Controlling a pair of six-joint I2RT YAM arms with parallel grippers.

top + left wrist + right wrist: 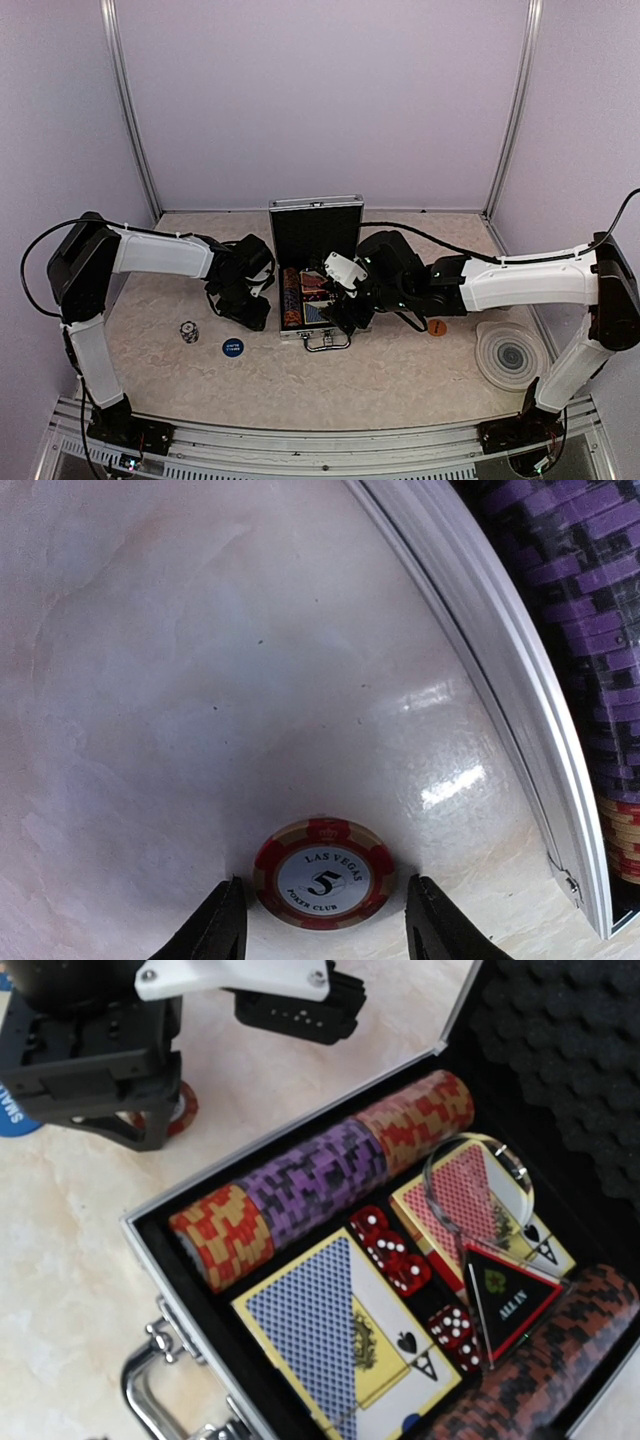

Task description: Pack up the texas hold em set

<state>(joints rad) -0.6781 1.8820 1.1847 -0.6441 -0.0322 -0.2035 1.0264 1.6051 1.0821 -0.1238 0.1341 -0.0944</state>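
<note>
Most of the set looks packed: the small ribbed silver aluminium case (315,204) lies open mid-counter with its lid up. Inside its black lining I see rows of red, purple and dark poker chips (315,1175), a blue-backed card deck (320,1340), a red-backed card deck (465,1195), red dice (390,1250) and the black "ALL IN" triangle (512,1298). One loose red-and-cream Las Vegas chip (323,872) lies flat on the pale marbled counter (400,375), just beside the case's left wall. The left claw (325,905) straddles it, fingers half-wide with a sliver of gap either side, nothing gripped yet. The right claw (345,312) hovers over the case's front edge, jaws wide and empty. Left to gather, I'd judge: that chip, a blue round button (232,346), an orange round button (437,327) and a small black-and-white speckled piece (188,331) I cannot identify, then the lid to close. The right arm hanging over the open case could crowd the drop. A round grey ringed coaster (510,355) sits off right, no part of the set.
</note>
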